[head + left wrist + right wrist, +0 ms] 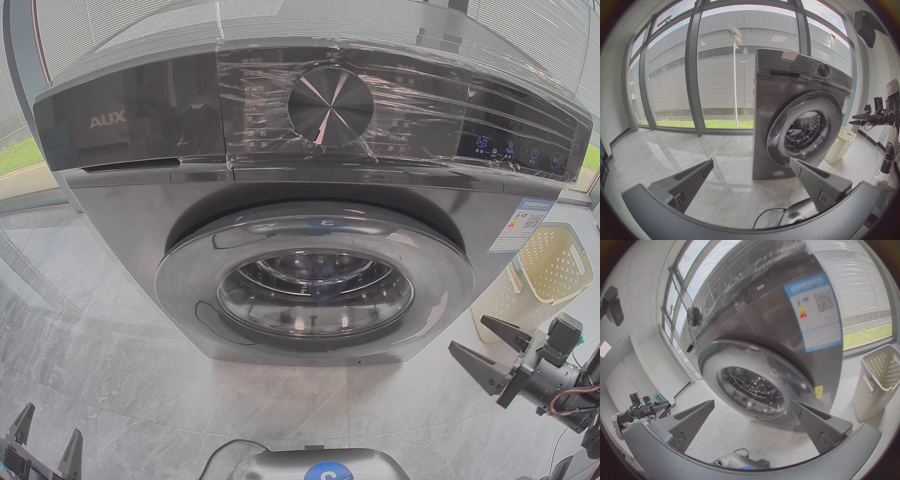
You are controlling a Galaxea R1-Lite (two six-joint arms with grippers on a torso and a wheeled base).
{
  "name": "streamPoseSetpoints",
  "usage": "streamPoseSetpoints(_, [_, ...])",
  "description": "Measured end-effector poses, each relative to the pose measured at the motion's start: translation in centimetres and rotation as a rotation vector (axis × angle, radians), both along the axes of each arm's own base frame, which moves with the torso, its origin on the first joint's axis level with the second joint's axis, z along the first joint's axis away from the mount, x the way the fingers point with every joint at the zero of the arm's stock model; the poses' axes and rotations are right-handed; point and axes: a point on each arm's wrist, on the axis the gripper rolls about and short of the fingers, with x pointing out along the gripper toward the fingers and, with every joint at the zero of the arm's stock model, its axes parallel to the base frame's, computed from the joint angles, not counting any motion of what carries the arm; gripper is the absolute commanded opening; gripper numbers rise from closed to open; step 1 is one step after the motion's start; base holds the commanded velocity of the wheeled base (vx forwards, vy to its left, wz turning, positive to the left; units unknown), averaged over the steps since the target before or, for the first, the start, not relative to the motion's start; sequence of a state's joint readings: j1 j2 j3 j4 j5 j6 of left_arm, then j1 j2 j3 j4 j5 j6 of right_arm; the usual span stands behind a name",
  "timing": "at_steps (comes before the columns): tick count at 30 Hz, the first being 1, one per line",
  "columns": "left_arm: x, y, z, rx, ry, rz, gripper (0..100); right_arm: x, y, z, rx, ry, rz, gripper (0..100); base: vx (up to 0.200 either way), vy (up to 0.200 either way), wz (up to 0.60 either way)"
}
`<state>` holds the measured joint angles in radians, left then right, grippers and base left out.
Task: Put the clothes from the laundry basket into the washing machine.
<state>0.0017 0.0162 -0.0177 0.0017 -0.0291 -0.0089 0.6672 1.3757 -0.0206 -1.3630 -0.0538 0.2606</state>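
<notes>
Head view, items listed by distance from the washing machine (312, 187), farthest from it and nearest the robot first. Grippers, two. The left gripper (50, 431) sits low, well out in front of the machine and off its left side, fingers spread with nothing between them. It looks parked clear of the door's path. The right gripper (469, 333) is raised in front of the machine's lower right corner, jaws likewise apart and empty, and points toward the machine's door. That probably places it for a first reach. Cable (231, 447), one, lies on the floor before the machine. Round glass door (312, 290), one, on the machine's front, is shut flush, so it likely has to be opened before anything goes in. Control dial (330, 106), one, is centred on the panel above the door, under plastic film. Energy label (522, 225), one, is stuck on the front's right edge. The laundry basket, one, cream and perforated, stands on the floor just beside the machine's right side, within the right arm's range. Whether clothes lie at its bottom cannot be told.
</notes>
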Motion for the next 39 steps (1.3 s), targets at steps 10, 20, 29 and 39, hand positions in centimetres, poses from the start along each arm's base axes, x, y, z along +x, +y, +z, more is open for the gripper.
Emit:
streamPoseSetpoints(10, [0.0,0.0,0.0,0.000,0.000,-0.004,100,-4.6,-5.8,1.1,-0.077,-0.073,-0.162,100,0.000,0.000,0.00])
streamPoseSetpoints(20, [0.0,0.0,0.0,-0.003,0.001,-0.006,100,-10.7,-9.1,-2.0,-0.215,-0.072,-0.382,100,0.000,0.000,0.00])
streamPoseSetpoints(29, [0.0,0.0,0.0,-0.006,0.002,-0.007,100,-13.9,-9.6,-5.5,-0.247,-0.028,-0.609,100,0.000,0.000,0.00])
streamPoseSetpoints(39, [0.0,0.0,0.0,-0.005,0.002,-0.007,100,-14.5,-9.4,-5.7,-0.307,-0.122,-0.564,100,0.000,0.000,0.00])
